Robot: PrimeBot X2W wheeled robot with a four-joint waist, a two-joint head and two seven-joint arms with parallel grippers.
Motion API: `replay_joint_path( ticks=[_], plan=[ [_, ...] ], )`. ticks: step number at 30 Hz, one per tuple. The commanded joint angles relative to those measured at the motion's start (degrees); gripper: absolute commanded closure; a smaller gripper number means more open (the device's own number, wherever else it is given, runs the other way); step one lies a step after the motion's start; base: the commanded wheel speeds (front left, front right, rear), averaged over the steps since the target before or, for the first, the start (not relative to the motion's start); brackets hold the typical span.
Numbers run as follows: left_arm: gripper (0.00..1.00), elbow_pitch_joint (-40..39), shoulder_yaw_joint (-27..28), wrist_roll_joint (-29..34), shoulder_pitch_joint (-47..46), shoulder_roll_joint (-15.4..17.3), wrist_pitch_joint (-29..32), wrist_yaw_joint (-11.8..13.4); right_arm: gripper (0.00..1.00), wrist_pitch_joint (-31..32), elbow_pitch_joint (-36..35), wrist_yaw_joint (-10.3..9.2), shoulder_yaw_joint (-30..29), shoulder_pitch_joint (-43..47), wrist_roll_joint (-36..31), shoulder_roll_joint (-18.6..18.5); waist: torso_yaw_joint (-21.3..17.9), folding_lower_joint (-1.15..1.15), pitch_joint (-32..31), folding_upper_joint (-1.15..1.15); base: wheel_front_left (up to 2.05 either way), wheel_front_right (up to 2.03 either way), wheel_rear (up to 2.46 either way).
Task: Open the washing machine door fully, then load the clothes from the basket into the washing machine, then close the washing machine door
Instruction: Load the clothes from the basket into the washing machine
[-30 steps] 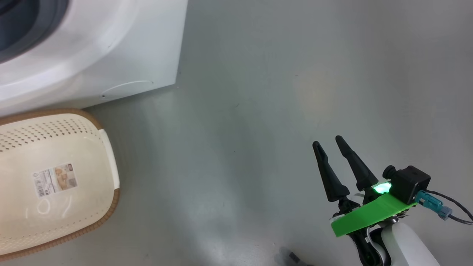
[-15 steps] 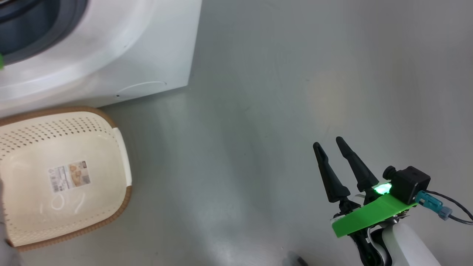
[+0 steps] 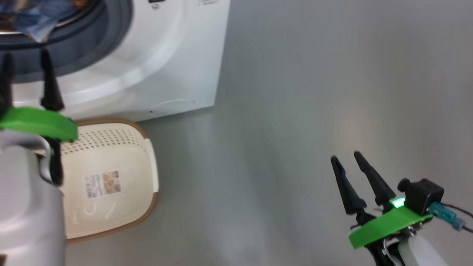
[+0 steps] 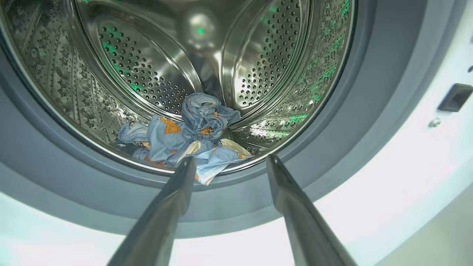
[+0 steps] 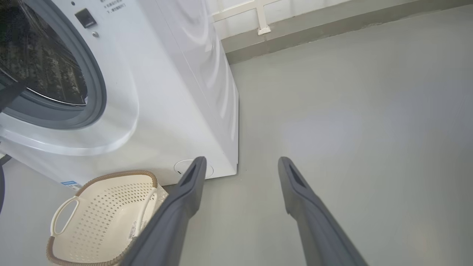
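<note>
— How do things stand?
— The washing machine [image 3: 166, 55] has its mouth open. The basket [image 3: 111, 147] sits on the floor [image 3: 295, 92] just before it.
— The clothes?
— The clothes [image 4: 192, 129] lie low in the drum [image 4: 147, 74], one corner over its lip.
— Grippers?
— The left gripper [image 4: 230, 159] faces the drum, fingers apart and holding nothing. The right gripper [image 3: 345, 156] hangs over the floor, also spread.
</note>
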Motion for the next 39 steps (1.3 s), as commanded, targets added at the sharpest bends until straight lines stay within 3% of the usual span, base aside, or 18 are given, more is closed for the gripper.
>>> replay_joint_path(
  ticks=[1, 18, 39],
  plan=[
    [0.0, -2.4, 1.0, 0.6, 2.7, 1.2, -0.2, -0.1, 0.0, -0.3, -0.9, 0.09, 0.8, 2.0, 0.1, -1.1, 2.8, 0.0, -3.1, 0.0, 0.0, 0.0, 0.0],
    [0.0, -10.7, 2.2, 2.7, 20.7, -2.8, -0.2, -0.4, 0.0, -0.3, -0.3, 0.09, -1.6, 8.1, 0.2, -4.0, 8.1, 0.0, -12.0, 0.0, 0.0, 0.0, 0.0],
    [0.0, -21.2, -0.2, -0.4, 40.5, -4.0, -0.2, -0.7, 0.0, -0.3, -0.4, 0.09, -4.4, 15.4, 0.5, -5.4, 10.5, 0.0, -20.4, 0.0, 0.0, 0.0, 0.0]
  ],
)
